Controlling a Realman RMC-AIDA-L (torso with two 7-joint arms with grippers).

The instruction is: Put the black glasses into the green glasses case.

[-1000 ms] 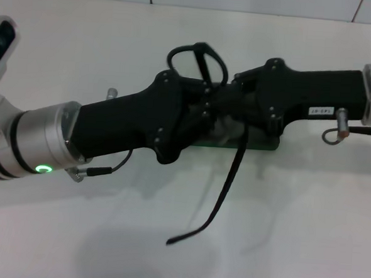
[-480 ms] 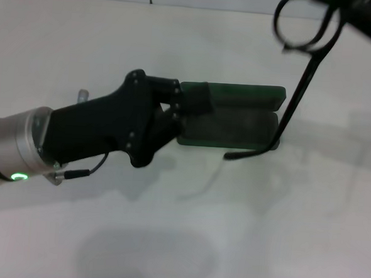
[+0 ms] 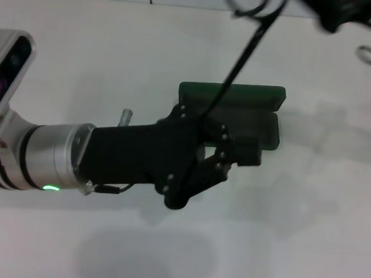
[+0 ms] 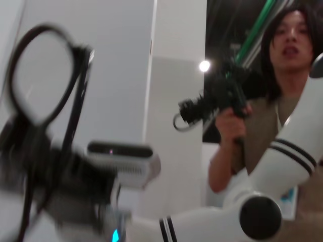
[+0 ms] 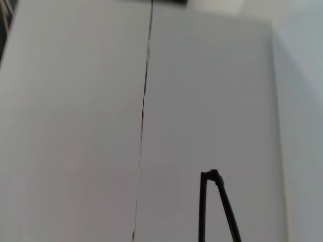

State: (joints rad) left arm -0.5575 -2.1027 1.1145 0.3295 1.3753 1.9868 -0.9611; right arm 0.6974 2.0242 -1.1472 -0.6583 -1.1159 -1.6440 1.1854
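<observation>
spectacles under inspection: the black glasses [image 3: 245, 35] hang at the upper centre of the head frame, held by the right claw [image 3: 335, 12] at the top right edge. that claw is closed on the frame end, though the exact contact is cropped. one temple arm trails down and left across the lid of the green glasses case [image 3: 237, 111]; whether its tip touches the case cannot be told.

handling judgement: thin wire-like frame, rounded clear lenses, long slender curved temples. light, springy at the hinges, fragile at the lenses; likely to swing and twist when held by one end. best hold is at the bridge or the hinge corner, never on a lens.

the case lies open at frame centre on the white desk [image 3: 305, 234], hard-shelled, dark green, rounded corners, dark lining. smooth shell, likely to slide if pushed.

the left claw [image 3: 235, 156] lies over the near half of the case, well above the desk. its fingers appear drawn together; they do not pinch the case edge.
</observation>
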